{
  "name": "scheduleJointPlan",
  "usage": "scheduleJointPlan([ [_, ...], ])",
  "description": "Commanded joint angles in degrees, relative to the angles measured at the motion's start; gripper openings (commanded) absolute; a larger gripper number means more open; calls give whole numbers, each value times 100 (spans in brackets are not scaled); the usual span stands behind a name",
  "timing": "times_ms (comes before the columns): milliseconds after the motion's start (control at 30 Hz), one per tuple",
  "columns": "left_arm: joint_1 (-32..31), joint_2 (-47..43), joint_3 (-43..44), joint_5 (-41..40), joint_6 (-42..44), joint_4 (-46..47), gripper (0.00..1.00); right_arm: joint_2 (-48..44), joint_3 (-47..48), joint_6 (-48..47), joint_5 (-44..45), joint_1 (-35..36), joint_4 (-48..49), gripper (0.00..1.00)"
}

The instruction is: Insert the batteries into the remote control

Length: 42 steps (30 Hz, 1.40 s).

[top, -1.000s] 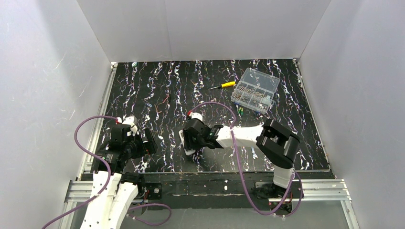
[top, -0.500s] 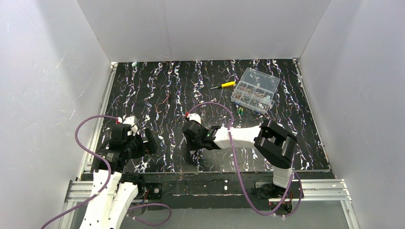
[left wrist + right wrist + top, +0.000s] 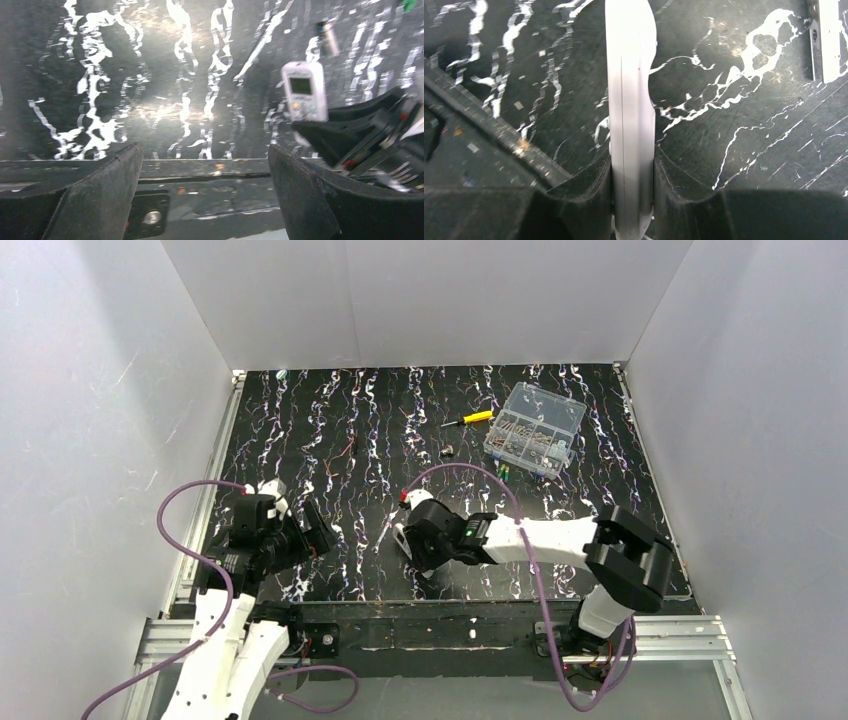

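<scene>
Remote control (image 3: pixel 631 100) clamped edgewise, shifted nearer

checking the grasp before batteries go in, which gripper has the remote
The right gripper: its jaws are shut on the white remote control, seen edge-on in the right wrist view. The left gripper is open and empty.

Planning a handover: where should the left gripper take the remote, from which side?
Probably at the free screen end of the remote control, across the long edges, face-on from the left. The right gripper pinches the button end front to back; the face points at the left gripper.
</scene>
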Motion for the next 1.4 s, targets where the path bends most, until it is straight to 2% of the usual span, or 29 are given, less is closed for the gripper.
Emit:
scheduleJointPlan([
  [0,2,168,403,703,-1420,263,93,-817,-97,-681,-705,45,137,1],
  [100,2,210,463,538,-2714,539,93,-1301,-295,-759,-782,62,253,1],
  [267,-13,456,431,537,-4650,897,90,-1842,-296,-1335,-432,179,168,1],
  [400,-165,720,654,584,-5507,895,88,-2099,-121,-2051,105,265,-15,1],
  [533,-705,938,1083,292,-6026,727,87,-2101,248,-2958,628,291,-265,1],
  [567,-1250,1124,1179,69,-6296,673,87,-2068,526,-3422,763,341,-329,1],
  [600,-1531,1208,1174,-22,-6434,685,87,-2054,621,-3648,868,393,-277,1],
  [733,-1971,1317,1163,-166,-6637,774,86,-2026,809,-4368,868,525,-78,1],
  [1033,-2133,1320,1248,-298,-6795,831,83,-1820,1029,-5171,834,856,-128,1],
  [1367,-2230,1325,1153,-219,-6964,982,66,-1472,1193,-5441,1182,954,199,1],
])
